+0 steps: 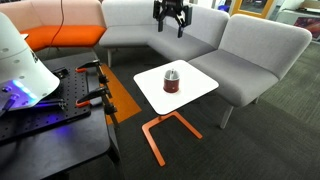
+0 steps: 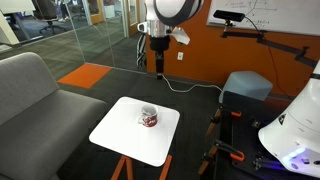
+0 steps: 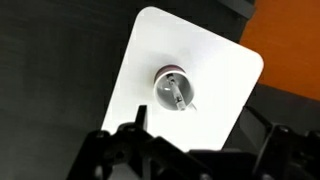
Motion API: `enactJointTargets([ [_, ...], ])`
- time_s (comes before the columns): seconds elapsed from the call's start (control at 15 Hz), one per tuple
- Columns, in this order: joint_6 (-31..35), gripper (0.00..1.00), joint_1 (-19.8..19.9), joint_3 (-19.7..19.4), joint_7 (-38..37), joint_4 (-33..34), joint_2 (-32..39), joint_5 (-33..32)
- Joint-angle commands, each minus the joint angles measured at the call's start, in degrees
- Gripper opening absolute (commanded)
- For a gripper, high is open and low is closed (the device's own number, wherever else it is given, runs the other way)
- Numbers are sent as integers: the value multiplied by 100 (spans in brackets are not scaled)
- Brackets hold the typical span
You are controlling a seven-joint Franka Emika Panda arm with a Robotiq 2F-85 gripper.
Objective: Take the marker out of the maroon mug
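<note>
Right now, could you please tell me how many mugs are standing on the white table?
1. The mug stands near the middle of the table, with the marker inside it. The whole tabletop shows in both exterior views, so none seems hidden.

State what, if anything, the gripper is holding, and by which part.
Nothing is held: the gripper hangs open, well above the maroon mug, and the marker sits inside it.

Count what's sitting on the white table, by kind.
Maroon mug: 1
Marker, inside the mug: 1
Total: 2
</note>
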State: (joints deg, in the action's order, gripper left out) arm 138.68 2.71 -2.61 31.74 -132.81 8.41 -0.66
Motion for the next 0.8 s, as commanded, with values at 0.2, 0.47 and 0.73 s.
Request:
enactJointTargets([
  [0.2, -198, 100, 509, 553, 1109, 1619, 2319, 191],
  [0.47, -553, 100, 713, 930, 1128, 2548, 3214, 154],
  [0.73, -304, 100, 678, 920, 913, 2491, 3258, 77],
])
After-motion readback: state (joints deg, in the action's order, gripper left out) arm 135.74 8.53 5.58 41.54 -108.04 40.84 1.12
